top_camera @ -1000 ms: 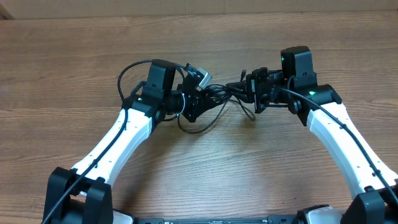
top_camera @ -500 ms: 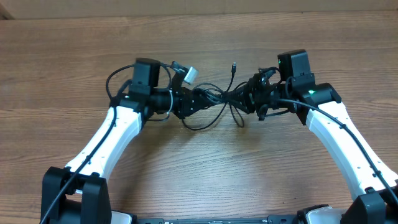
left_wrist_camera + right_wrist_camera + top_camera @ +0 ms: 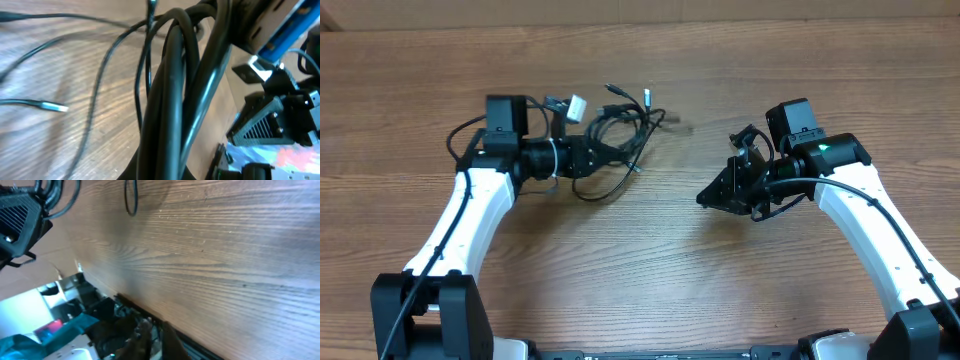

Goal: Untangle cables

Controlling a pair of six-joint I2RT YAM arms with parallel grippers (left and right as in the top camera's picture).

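Note:
The cables form a loose black bundle above the wooden table, left of centre, with small plug ends pointing up and away. My left gripper is shut on the bundle's near-left side. In the left wrist view the thick strands fill the middle and hide the fingertips, and a thin strand with a silver plug lies to the left. My right gripper hangs apart from the bundle, right of centre. Its fingers stand almost together with nothing between them. One cable loop shows at the top of that view.
A white camera sticks up beside the left gripper. The left arm's own thick black cable loops out to its left. Bare wood lies between the two arms. The table's near edge runs well away from the right gripper.
The left gripper has dragged the bundle left and away. The right gripper has lost its hold on the cables and swung down toward the near side, now empty.

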